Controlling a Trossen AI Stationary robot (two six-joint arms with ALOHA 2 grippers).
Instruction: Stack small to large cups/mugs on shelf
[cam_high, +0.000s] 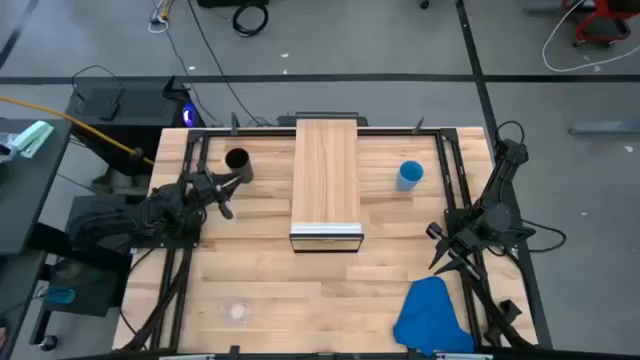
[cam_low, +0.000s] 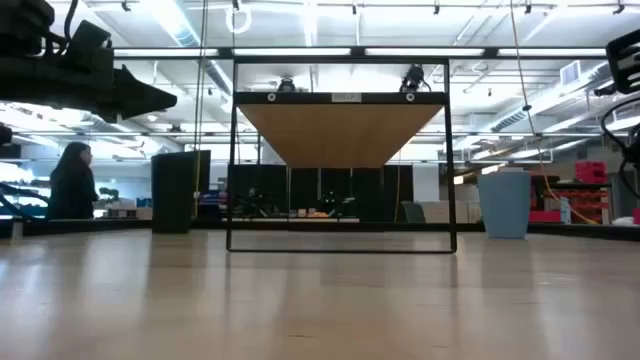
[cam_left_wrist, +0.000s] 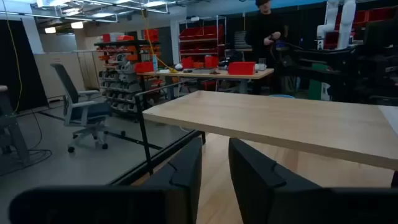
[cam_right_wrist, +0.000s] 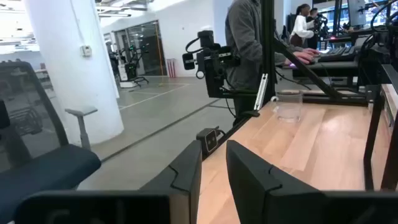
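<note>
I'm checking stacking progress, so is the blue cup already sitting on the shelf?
No, the blue cup stands on the tabletop to the right of the shelf, apart from it.

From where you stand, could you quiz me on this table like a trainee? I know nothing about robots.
1. True or false: no cup stands on the shelf.
2. Which thing stands nearest the left gripper? A) black cup B) blue cup C) cloth
3. Fill in: the glass mug stands on the ___ arm's side of the table.

Key: 1 true; 2 A; 3 left.
</note>
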